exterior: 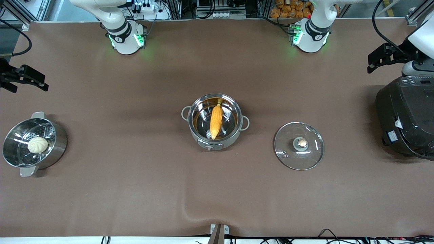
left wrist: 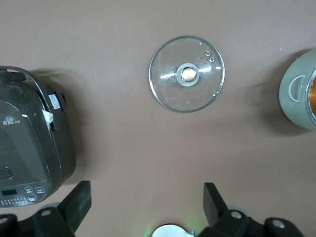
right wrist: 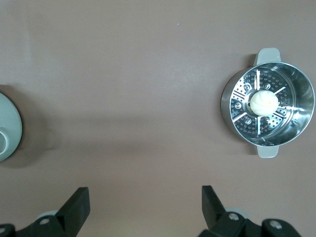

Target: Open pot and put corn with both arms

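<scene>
Corn lies inside the uncovered pot, mid-surface and well apart from both claws. Left claw hangs wide and empty over the brown surface, with the glass lid lying flat near it. Right claw waits, also wide and empty, near the steamer pot holding a bun.

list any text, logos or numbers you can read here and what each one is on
None can be read.
Rice cooker: a round logo with small characters on its lid, too blurred to read.
Its button panel: tiny markings, unreadable.
White tags on the rice cooker: print too small.
Arm bases: a round dark badge, unreadable.
Pot, glass lid, steamer pot: no text seen.
</scene>
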Motion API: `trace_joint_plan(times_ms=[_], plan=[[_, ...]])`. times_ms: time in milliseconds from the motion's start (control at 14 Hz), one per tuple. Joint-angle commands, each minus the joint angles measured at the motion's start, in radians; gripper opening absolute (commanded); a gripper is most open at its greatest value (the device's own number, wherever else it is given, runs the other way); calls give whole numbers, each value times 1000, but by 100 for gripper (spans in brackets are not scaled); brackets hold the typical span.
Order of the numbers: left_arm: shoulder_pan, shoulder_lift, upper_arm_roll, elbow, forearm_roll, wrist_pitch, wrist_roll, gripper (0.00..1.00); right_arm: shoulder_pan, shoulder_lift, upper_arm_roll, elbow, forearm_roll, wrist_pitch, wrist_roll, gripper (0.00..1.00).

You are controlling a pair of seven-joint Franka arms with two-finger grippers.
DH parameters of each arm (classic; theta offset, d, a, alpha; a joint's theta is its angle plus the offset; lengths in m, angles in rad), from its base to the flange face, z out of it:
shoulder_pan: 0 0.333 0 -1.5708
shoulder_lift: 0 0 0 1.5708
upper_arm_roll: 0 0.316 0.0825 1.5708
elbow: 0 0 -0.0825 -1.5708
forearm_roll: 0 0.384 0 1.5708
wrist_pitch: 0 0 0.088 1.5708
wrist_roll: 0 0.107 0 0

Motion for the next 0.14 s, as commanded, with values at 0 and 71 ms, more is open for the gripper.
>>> trace_joint_plan(times_ms=[0,71], plan=[[7,1,7,10,-21,-22,31,100,-14,-17,15,-18,-16,9,-1,100],[5,3,7,12,-18,-22,31,100,-16,-17,15,-19,-15,9,-1,100]])
